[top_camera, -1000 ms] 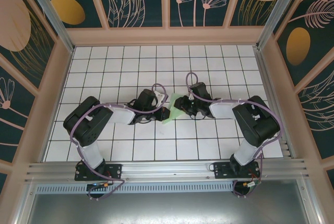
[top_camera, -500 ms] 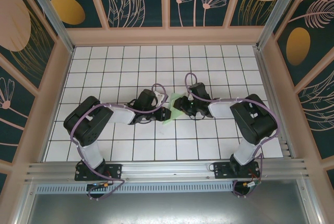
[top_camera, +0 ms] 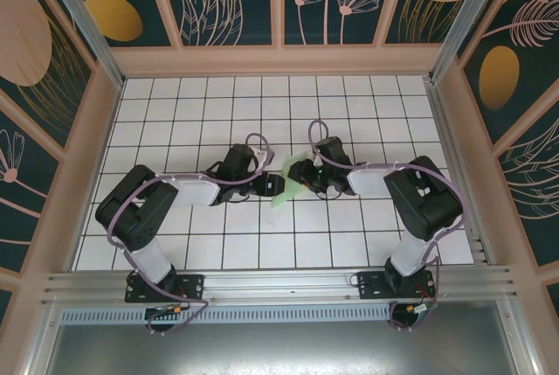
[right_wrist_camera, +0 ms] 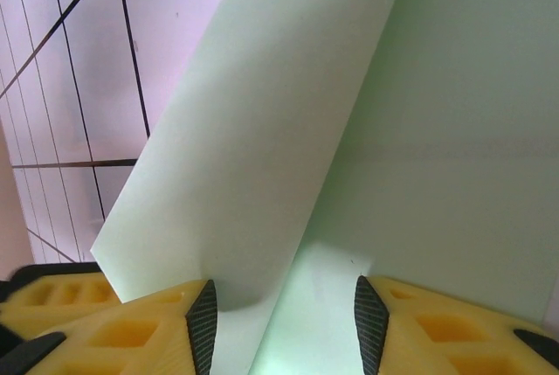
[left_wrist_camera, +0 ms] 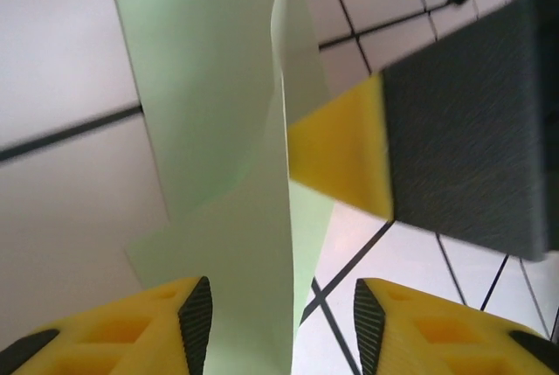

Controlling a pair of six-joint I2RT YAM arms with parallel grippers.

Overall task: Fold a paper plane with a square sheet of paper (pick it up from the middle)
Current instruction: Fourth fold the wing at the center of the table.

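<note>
The square sheet of paper (top_camera: 281, 194), pale mint green and folded into long layers, lies on the white grid table (top_camera: 218, 113) between my two grippers. My left gripper (top_camera: 273, 184) stands open at its left edge. In the left wrist view a raised fold of the paper (left_wrist_camera: 218, 130) rises between the pads of that gripper (left_wrist_camera: 281, 314), about midway and not pinched. My right gripper (top_camera: 300, 177) faces it from the right, also open. Its pads straddle a crease in the paper (right_wrist_camera: 419, 130), with the gripper (right_wrist_camera: 281, 318) wide around it. A yellow finger of the right gripper (left_wrist_camera: 345, 152) sits close beside the fold.
Both arms lie low across the table's middle, their purple cables looping above them. Patterned walls (top_camera: 279, 8) enclose the far side and both flanks. An aluminium rail (top_camera: 279, 283) runs along the near edge.
My left gripper has gone from shut to open, releasing the paper, and its arm has stretched flatter. The right gripper has widened slightly. The paper stays in place.
</note>
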